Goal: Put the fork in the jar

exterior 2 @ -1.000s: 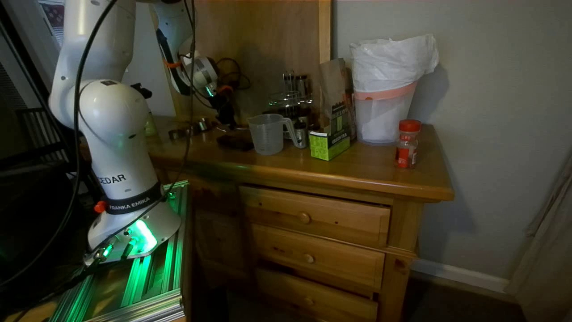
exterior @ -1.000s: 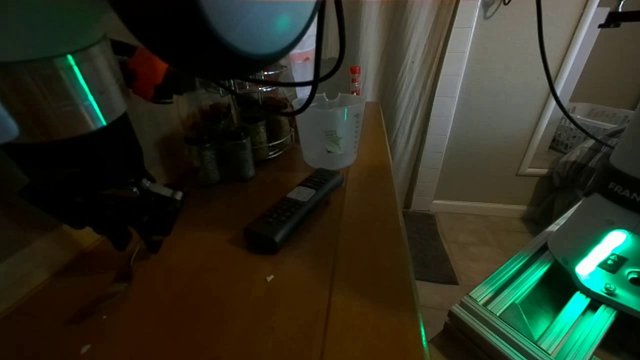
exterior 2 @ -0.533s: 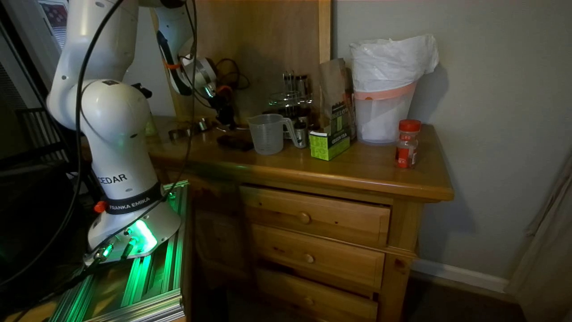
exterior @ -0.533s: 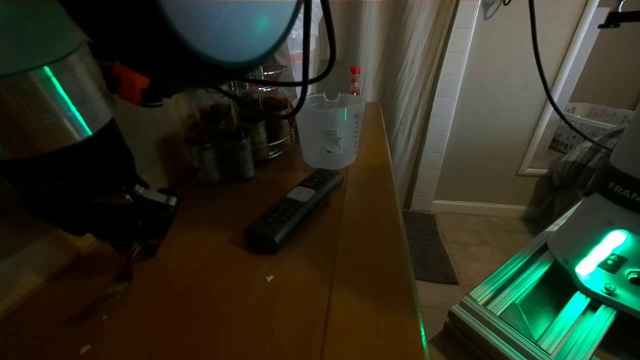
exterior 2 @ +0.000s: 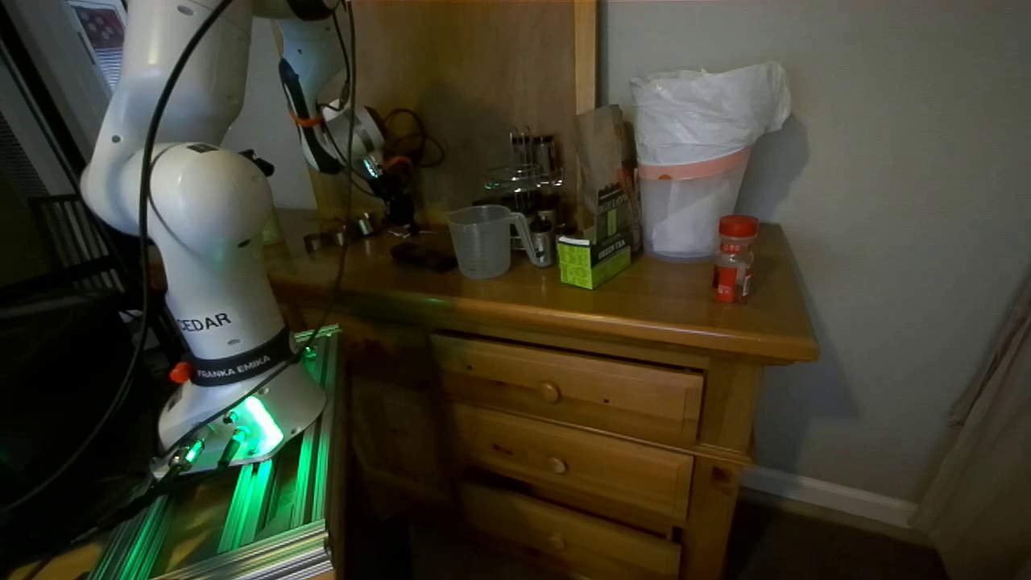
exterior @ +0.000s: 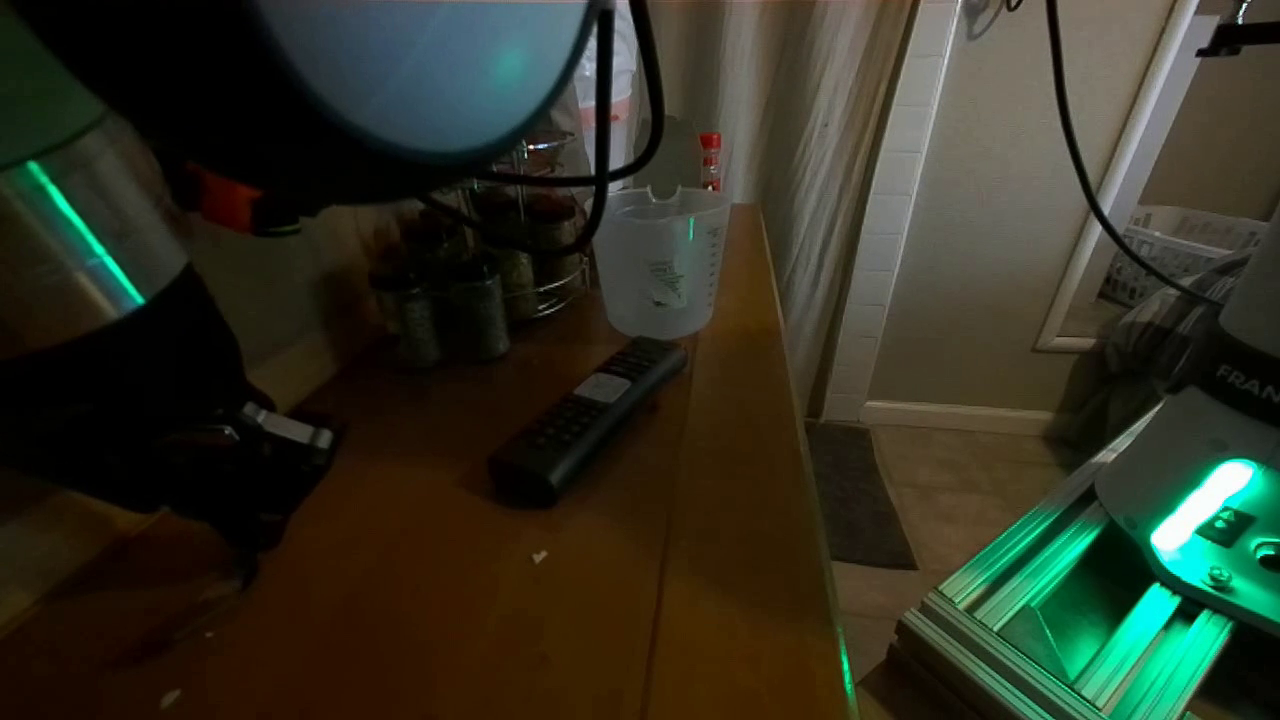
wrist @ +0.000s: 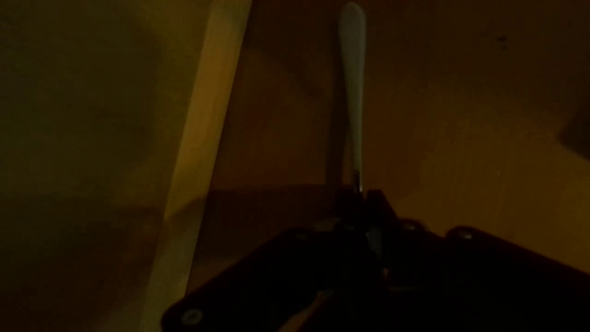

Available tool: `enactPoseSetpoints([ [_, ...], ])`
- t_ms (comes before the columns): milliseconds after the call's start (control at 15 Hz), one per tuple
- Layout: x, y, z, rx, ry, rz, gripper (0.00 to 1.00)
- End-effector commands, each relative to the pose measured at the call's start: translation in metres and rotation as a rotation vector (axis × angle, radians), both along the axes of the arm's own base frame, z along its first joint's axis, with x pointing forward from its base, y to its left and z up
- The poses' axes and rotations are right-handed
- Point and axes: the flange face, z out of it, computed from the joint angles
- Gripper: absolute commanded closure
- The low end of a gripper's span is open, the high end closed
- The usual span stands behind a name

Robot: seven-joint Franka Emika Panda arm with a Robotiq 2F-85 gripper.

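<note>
There's the squeeze: your gripper [wrist: 362, 196] has closed, fingers pinching the fork [wrist: 355, 92] by its neck, down at the dresser [exterior: 560, 620]. Too dark to tell whether it's lifted; the grasp looks made, so the jug [exterior: 660, 270] should be next.

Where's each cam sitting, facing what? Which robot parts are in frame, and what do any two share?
Wrist view: mounted behind the tool, facing down on the fork; only the tool shows of the robot.
An exterior view: close above the dresser, looking along it past the remote; arm and tool at left, base at right edge.
An exterior view: out front, facing the drawers and wall; base, much of the arm and the tool at left.
Both exterior views share the jug, red-capped bottle, arm, base and tool.
</note>
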Motion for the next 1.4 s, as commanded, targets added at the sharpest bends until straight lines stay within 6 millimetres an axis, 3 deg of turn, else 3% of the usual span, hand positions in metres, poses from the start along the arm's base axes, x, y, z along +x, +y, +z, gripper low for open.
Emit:
enactPoseSetpoints([
  [0,0.003,0.015,-0.002,-0.030,-0.008,0.058,0.98],
  [333,-0.003,-0.009,0.032,0.073,0.046,-0.013,0.98],
  [867,0.001,-0.044,0.061,0.229,0.210,-0.242,0.98],
  [1333,-0.042,-0.074,0.097,0.460,0.320,-0.368,0.98],
])
